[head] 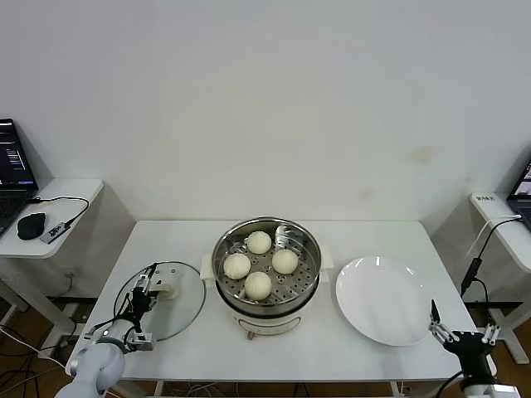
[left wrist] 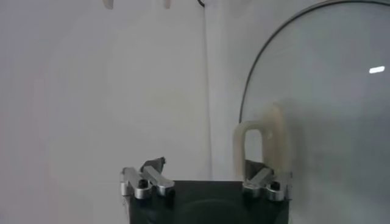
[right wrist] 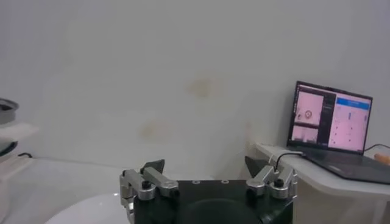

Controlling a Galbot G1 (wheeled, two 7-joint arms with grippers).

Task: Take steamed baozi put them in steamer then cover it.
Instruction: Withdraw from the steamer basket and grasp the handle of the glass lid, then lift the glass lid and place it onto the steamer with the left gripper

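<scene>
The steamer stands uncovered at the middle of the table, and several steamed baozi lie on its perforated tray. Its glass lid lies flat on the table to the steamer's left, cream handle up. My left gripper is low over the lid at that handle. In the left wrist view the left gripper is open, with the handle just ahead of one finger and the lid beyond. My right gripper hangs open and empty past the table's near right corner, as the right wrist view of the right gripper confirms.
A flat white plate lies to the right of the steamer. A side table on the left carries a laptop and a mouse. Another side table with a laptop stands on the right.
</scene>
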